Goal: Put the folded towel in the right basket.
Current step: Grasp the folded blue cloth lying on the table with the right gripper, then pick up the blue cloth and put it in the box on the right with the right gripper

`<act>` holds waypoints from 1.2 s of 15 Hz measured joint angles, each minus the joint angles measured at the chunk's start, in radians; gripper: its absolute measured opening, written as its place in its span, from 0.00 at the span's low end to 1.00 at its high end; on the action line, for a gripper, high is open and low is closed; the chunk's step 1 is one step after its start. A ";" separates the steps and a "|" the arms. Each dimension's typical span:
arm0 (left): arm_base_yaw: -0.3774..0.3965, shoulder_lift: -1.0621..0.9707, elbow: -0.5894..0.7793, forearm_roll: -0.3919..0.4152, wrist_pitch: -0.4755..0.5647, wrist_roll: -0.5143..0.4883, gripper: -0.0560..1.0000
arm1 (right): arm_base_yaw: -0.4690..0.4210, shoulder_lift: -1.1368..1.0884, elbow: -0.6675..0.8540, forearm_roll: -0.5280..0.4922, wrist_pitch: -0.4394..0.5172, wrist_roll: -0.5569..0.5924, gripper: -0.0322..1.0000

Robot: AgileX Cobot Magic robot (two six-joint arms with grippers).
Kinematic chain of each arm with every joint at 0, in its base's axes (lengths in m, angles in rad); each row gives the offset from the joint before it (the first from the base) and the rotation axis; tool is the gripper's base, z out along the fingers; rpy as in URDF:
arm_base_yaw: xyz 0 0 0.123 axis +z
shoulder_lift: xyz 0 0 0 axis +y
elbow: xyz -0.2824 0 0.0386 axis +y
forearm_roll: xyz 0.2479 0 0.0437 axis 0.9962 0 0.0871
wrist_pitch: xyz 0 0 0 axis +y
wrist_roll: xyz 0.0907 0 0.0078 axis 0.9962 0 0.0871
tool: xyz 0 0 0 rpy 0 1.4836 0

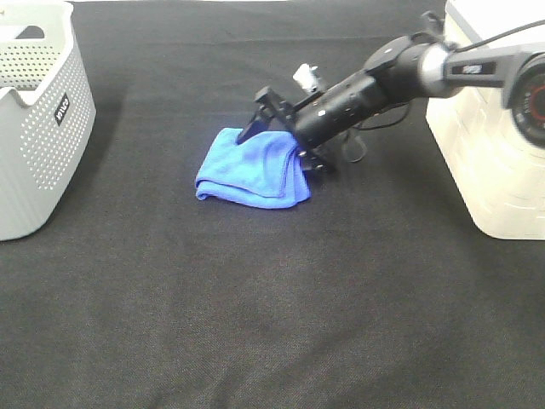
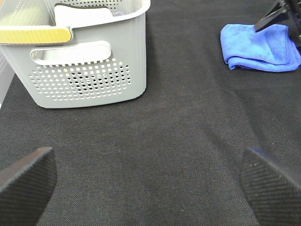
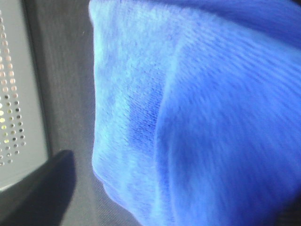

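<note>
The folded blue towel lies on the black cloth near the middle of the table. My right gripper reaches across from the right and is down at the towel's far right end. Its jaws are spread, one finger over the towel's back edge and the other at its right side. In the right wrist view the towel fills the frame, with one dark finger beside it. The right basket is cream and stands at the right edge. My left gripper is open and empty, far from the towel.
A grey perforated basket stands at the left edge. It also shows in the left wrist view and in the right wrist view. Black cloth covers the whole table.
</note>
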 joint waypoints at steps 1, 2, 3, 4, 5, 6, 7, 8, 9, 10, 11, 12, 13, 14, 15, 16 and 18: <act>0.000 0.000 0.000 0.000 0.000 0.000 0.99 | 0.007 0.004 0.000 0.000 -0.004 0.000 0.72; 0.000 0.000 0.000 0.000 0.000 0.000 0.99 | 0.008 0.013 0.000 -0.004 -0.005 0.001 0.58; 0.000 0.000 0.000 0.000 0.000 0.000 0.99 | 0.008 0.018 0.002 -0.007 -0.008 0.001 0.41; 0.000 0.000 0.000 0.000 0.000 0.000 0.99 | 0.009 0.024 0.002 -0.011 -0.005 0.000 0.27; 0.000 0.000 0.000 0.000 0.000 0.000 0.99 | 0.010 0.025 -0.014 -0.026 0.017 -0.011 0.17; 0.000 0.000 0.000 0.000 0.000 0.000 0.99 | 0.010 0.028 -0.038 -0.039 0.035 -0.018 0.17; 0.000 0.000 0.000 0.000 0.000 0.000 0.99 | 0.010 0.028 -0.038 -0.039 0.035 -0.018 0.17; 0.000 0.000 0.000 0.000 0.000 0.000 0.99 | 0.010 0.030 -0.063 -0.058 0.072 -0.018 0.17; 0.000 0.000 0.000 0.000 0.000 0.000 0.99 | 0.010 0.028 -0.106 -0.071 0.136 -0.018 0.17; 0.000 0.000 0.000 0.000 0.000 0.000 0.99 | 0.002 0.020 -0.166 -0.077 0.202 -0.013 0.17; 0.000 0.000 0.000 0.000 0.000 0.000 0.99 | -0.017 0.001 -0.265 -0.089 0.295 0.012 0.17; 0.000 0.000 0.000 0.000 0.000 0.000 0.99 | -0.046 -0.017 -0.356 -0.119 0.344 0.045 0.17; 0.000 0.000 0.000 0.000 0.000 0.000 0.99 | -0.072 -0.031 -0.454 -0.172 0.358 0.094 0.17; 0.000 0.000 0.000 0.000 0.000 0.000 0.99 | -0.097 -0.053 -0.534 -0.229 0.359 0.134 0.17; 0.000 0.000 0.000 0.000 0.000 0.000 0.99 | -0.118 -0.085 -0.581 -0.288 0.361 0.160 0.17; 0.000 0.000 0.000 0.000 0.000 0.000 0.99 | -0.134 -0.127 -0.608 -0.335 0.361 0.174 0.17; 0.000 0.000 0.000 0.000 0.000 0.000 0.99 | -0.164 -0.268 -0.619 -0.455 0.365 0.160 0.17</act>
